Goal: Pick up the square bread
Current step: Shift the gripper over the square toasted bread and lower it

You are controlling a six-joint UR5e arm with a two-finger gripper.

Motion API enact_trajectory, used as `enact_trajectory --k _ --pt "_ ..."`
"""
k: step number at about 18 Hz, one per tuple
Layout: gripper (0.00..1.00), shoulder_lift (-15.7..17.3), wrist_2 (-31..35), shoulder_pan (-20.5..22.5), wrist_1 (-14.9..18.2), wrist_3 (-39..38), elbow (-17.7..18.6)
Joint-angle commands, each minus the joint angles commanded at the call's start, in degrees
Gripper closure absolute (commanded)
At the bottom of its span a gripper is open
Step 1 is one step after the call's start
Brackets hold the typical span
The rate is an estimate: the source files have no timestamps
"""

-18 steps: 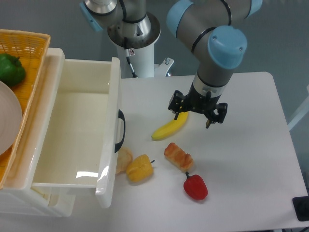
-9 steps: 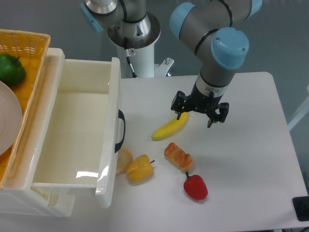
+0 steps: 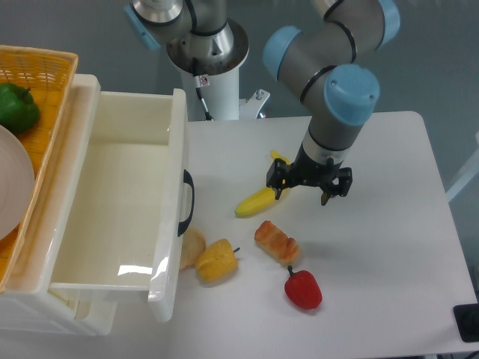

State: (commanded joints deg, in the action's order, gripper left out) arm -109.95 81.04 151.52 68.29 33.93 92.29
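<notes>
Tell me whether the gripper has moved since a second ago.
Yes. The gripper has shifted slightly down the picture, toward the square bread, and now covers more of the banana, which lies where it was.

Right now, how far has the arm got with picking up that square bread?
Nothing is picked up yet. The square bread lies on the table between the yellow pepper and the red pepper. The gripper hangs open and empty above the banana, up and to the right of the bread. Left: move over the bread, go down, close, lift.
</notes>
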Motion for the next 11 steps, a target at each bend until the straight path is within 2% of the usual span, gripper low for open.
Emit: enact_trajectory --k 5,11 --pt "0.0 -2.46 0.26 0.0 -0.7 -6.05 0.52" --pt "0.0 -4.48 0.09 0.0 -1.06 -8.88 0.44"
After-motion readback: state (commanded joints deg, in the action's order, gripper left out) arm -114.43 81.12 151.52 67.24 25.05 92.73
